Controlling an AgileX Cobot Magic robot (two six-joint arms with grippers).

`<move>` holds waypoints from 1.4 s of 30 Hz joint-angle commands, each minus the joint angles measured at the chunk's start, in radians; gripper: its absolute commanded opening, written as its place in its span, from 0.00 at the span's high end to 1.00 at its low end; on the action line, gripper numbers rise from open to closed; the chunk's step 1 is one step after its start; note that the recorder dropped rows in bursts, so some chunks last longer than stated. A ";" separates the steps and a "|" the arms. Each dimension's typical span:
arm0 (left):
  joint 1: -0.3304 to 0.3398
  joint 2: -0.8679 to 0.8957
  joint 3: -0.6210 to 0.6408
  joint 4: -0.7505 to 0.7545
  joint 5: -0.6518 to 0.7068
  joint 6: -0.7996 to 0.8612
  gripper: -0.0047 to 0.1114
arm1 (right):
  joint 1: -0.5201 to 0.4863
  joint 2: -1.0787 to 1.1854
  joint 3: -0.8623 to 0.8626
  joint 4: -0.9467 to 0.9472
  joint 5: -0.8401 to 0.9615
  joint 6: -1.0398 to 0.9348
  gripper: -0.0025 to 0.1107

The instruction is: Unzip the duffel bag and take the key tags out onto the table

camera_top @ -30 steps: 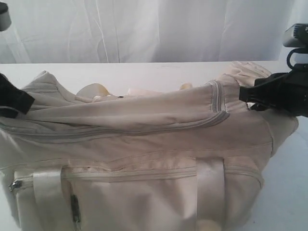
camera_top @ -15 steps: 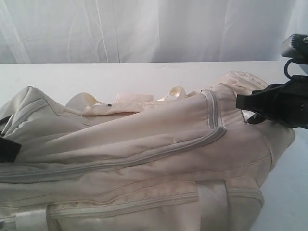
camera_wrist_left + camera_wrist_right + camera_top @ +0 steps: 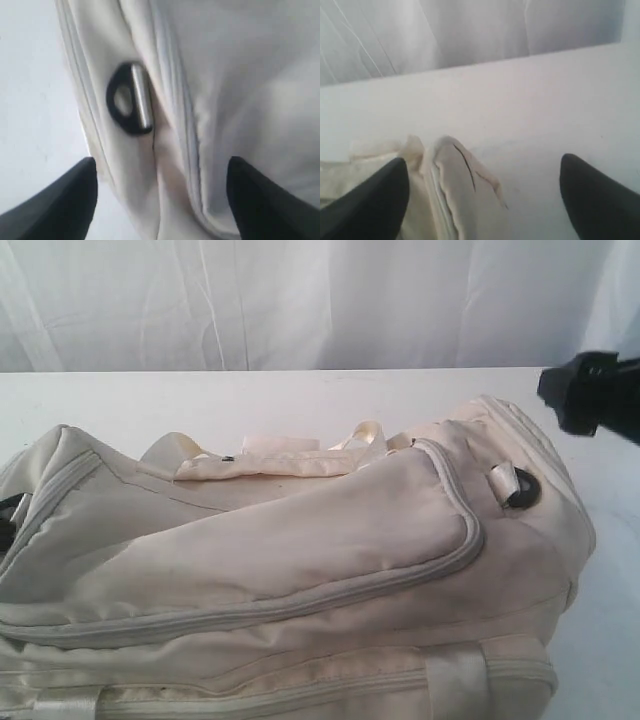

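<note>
The cream-white duffel bag (image 3: 300, 540) lies on the white table (image 3: 250, 400), its grey top zipper (image 3: 300, 602) shut. No key tags are in view. My right gripper (image 3: 585, 390) hovers open above and to the right of the bag's right end, off the black D-ring (image 3: 521, 490). In the right wrist view that gripper (image 3: 484, 160) holds nothing, with a bag corner (image 3: 455, 190) below it. My left gripper (image 3: 161, 162) is open at the bag's left end, with fabric and a D-ring (image 3: 129, 105) ahead of its fingers. None of the left gripper (image 3: 6, 515) shows in the exterior view.
A white curtain (image 3: 300, 300) hangs behind the table's far edge. The webbing handles (image 3: 290, 455) lie slack on the bag's far side. Bare tabletop runs behind the bag and to its right.
My right gripper let go of the bag's right end and moved up and right. The bag sank and settled flatter. The left gripper slid out toward the left edge.
</note>
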 commanded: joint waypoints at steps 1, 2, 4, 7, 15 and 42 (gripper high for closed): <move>0.003 -0.022 -0.090 0.005 -0.151 0.039 0.32 | 0.038 -0.043 -0.061 0.029 -0.068 -0.011 0.36; 0.003 -0.010 -0.098 0.003 -0.175 0.051 0.32 | 0.059 -0.041 -0.074 0.029 -0.080 -0.011 0.37; 0.003 0.035 -0.104 0.008 -0.211 0.061 0.32 | 0.098 -0.019 -0.100 0.029 -0.089 -0.017 0.37; 0.003 0.123 -0.104 0.049 -0.223 0.061 0.32 | 0.134 0.052 -0.124 0.027 -0.069 -0.096 0.37; 0.031 0.331 -0.104 0.100 -0.316 0.031 0.32 | 0.140 0.280 -0.208 0.027 0.015 -0.149 0.37; 0.152 0.469 -0.104 -0.023 -0.306 0.035 0.47 | 0.140 0.422 -0.285 -0.066 0.182 -0.227 0.64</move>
